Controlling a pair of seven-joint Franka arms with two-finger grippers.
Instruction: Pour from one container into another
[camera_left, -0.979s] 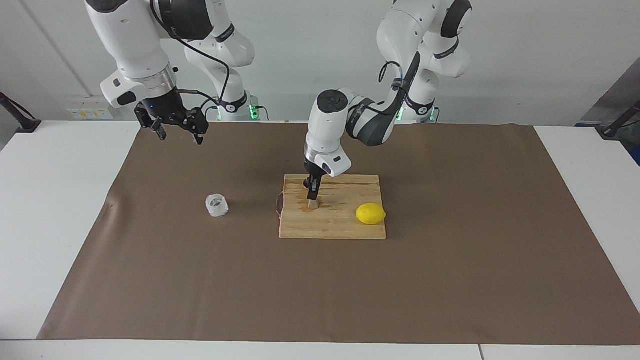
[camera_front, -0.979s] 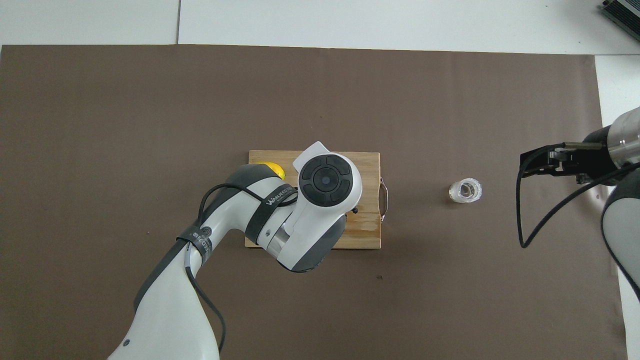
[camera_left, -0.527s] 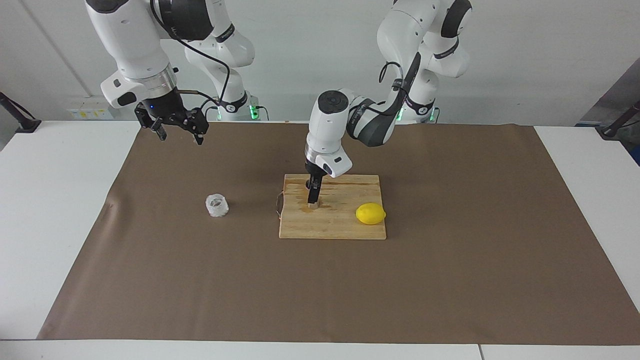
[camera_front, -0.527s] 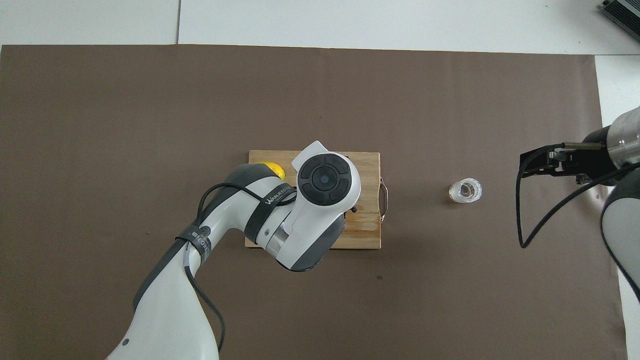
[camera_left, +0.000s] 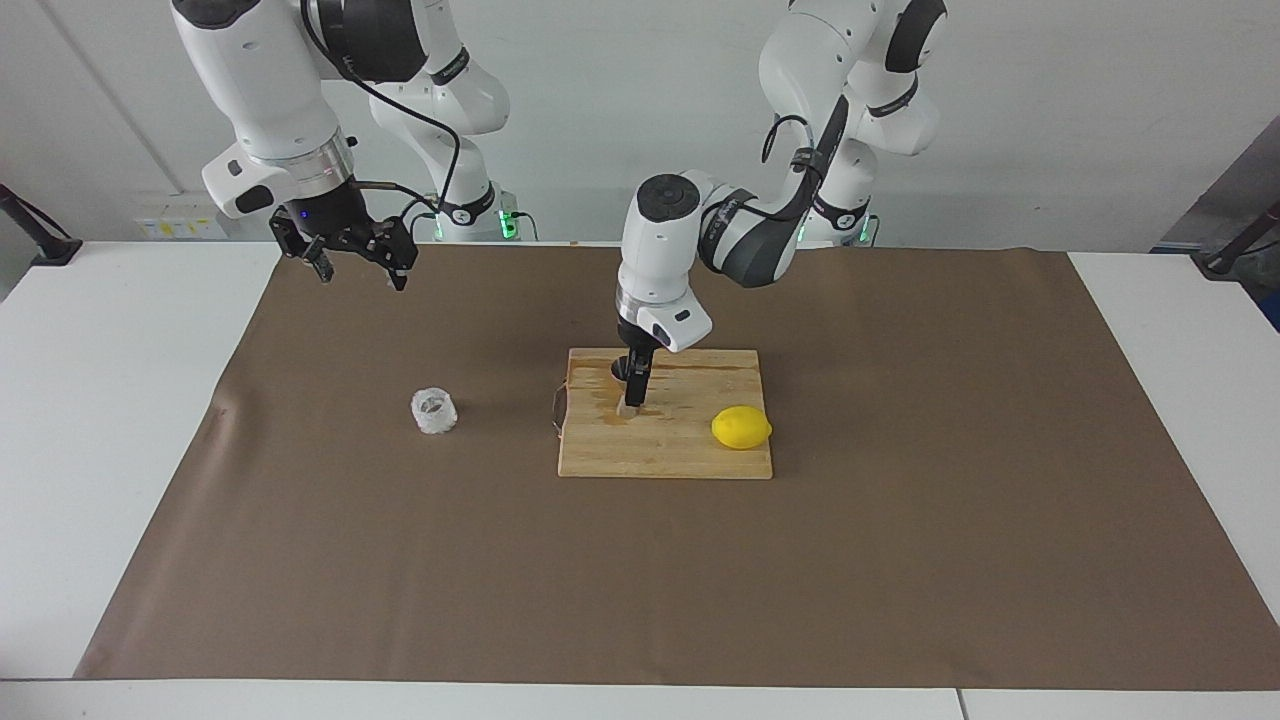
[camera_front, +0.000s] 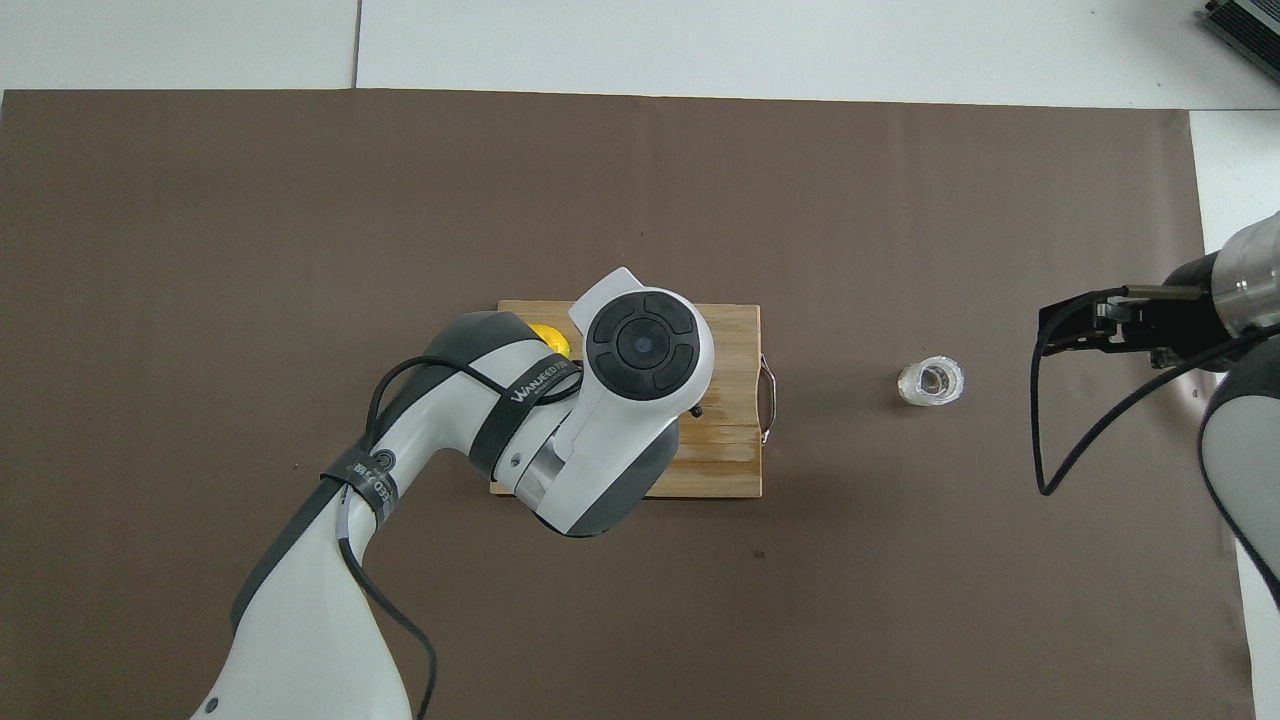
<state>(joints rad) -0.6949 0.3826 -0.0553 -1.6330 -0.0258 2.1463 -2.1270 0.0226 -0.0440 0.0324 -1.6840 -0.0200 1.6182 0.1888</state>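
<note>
Brown paper covers the white table. The right gripper (camera_left: 358, 266) waits with its jaws spread and empty above the paper's edge by the robots. Toward that arm's end the clear cup (camera_left: 434, 411) stands alone and untouched. On the cutting board (camera_left: 690, 455) stands the jigger (camera_left: 625, 409), beside the lemon (camera_left: 741, 428). The left gripper (camera_left: 632, 392) has risen slightly and hangs just over the jigger. I cannot tell whether it is open or closed. I judge the jigger placed, so fetching the cup comes next. From overhead the left wrist hides jigger and gripper, but I can see down the cup's mouth.
</note>
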